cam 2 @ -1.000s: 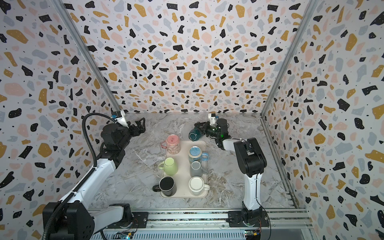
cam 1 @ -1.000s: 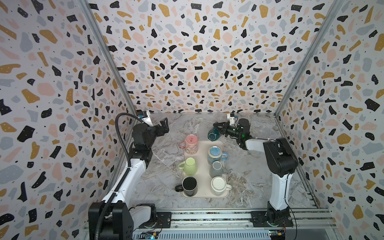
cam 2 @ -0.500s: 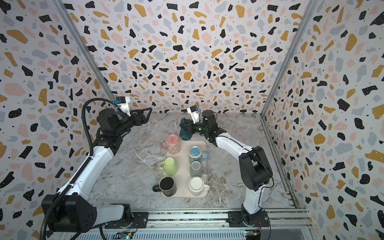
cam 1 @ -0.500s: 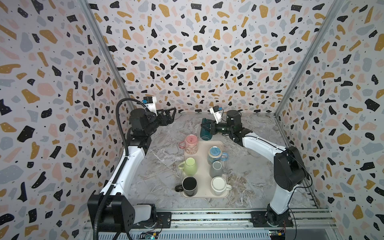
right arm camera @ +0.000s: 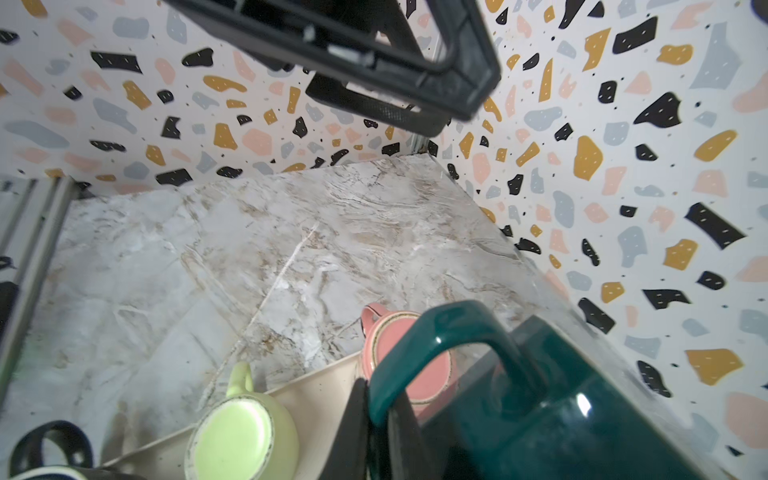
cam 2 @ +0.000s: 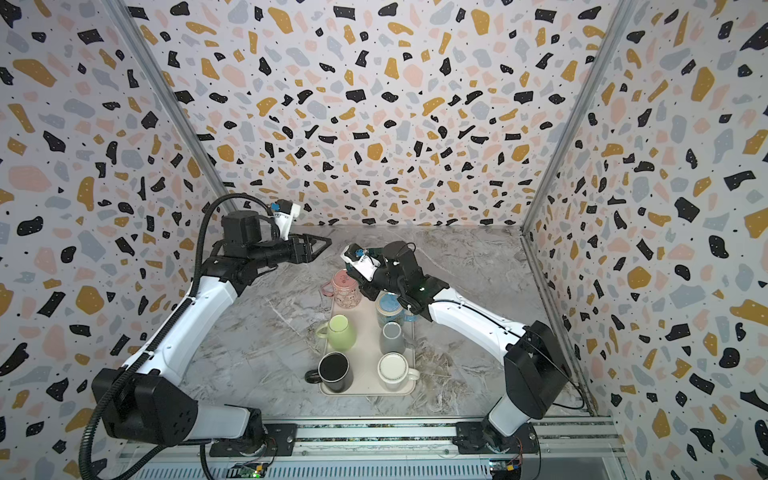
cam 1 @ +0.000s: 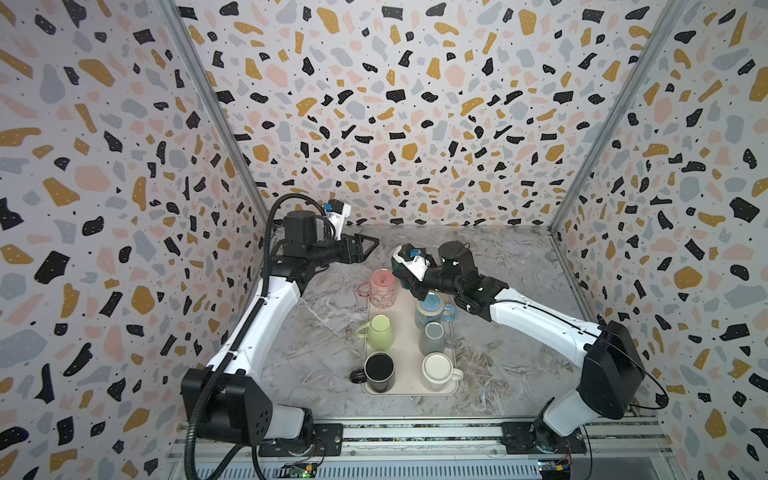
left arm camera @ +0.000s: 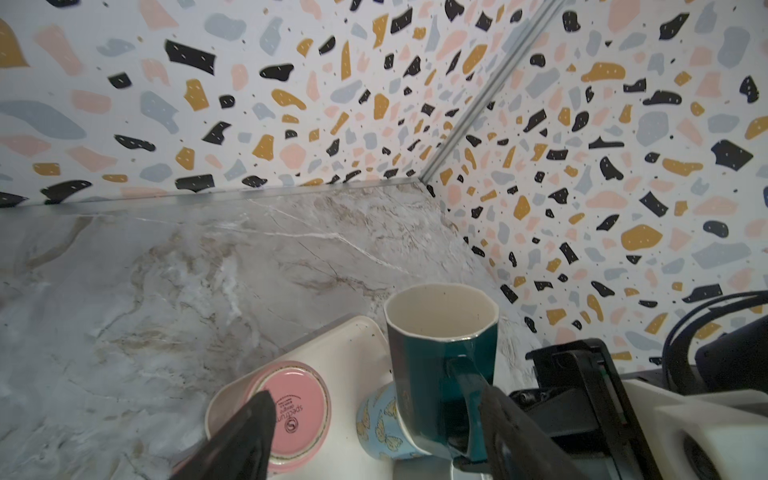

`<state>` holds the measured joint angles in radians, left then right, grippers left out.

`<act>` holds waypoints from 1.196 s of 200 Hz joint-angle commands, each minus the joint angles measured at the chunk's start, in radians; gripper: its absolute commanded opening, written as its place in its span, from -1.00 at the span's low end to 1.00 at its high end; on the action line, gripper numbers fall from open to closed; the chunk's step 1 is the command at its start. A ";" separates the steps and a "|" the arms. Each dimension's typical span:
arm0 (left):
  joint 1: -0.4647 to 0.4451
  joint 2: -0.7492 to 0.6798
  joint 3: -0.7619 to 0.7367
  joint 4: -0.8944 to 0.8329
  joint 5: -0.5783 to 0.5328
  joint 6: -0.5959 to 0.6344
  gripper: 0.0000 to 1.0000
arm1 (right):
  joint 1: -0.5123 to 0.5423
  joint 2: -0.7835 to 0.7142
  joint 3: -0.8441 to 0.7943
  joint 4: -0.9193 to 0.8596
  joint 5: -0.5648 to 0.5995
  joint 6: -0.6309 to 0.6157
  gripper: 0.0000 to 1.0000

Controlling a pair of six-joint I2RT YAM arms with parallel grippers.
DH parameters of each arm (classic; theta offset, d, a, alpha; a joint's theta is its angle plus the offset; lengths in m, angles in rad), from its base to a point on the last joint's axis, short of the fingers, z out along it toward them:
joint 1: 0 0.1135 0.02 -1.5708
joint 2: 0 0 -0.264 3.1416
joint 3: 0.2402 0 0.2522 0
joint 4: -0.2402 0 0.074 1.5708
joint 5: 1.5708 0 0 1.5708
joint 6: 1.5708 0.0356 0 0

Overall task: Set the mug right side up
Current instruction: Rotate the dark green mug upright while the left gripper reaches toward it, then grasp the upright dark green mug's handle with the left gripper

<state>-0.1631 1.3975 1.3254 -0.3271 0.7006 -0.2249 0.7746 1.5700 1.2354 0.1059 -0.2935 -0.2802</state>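
Over the marble tabletop [cam 1: 498, 257], the right gripper [right arm camera: 376, 419] pinches the teal mug [left arm camera: 440, 365] by its handle above the tray [cam 1: 409, 390], the left gripper [cam 1: 368, 250] spread nearby, so this looks mid-turn, next lowering it rim-up.

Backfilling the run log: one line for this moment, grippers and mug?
left gripper: open, empty | right gripper: shut on teal mug handle | mug: in air, rim up

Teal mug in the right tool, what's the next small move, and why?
Probably shift the teal mug over bare table and lower it. Its rim already faces up, the right tool pinches only its handle, and it hangs above the pink mug and blue mug on the crowded tray.
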 commanded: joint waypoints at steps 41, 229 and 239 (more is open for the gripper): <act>-0.070 0.013 0.081 -0.293 -0.002 0.208 0.44 | 0.059 -0.097 -0.024 0.079 0.130 -0.211 -1.00; -0.157 0.045 0.103 -0.408 -0.001 0.268 -0.01 | 0.150 -0.103 -0.080 0.152 0.214 -0.376 -1.00; -0.157 0.049 0.104 -0.408 0.003 0.268 -0.04 | 0.150 -0.101 -0.081 0.151 0.215 -0.378 -1.00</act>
<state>-0.3157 1.4361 1.4082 -0.7315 0.6975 0.0349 0.9150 1.5101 1.1255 0.1577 -0.0856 -0.6266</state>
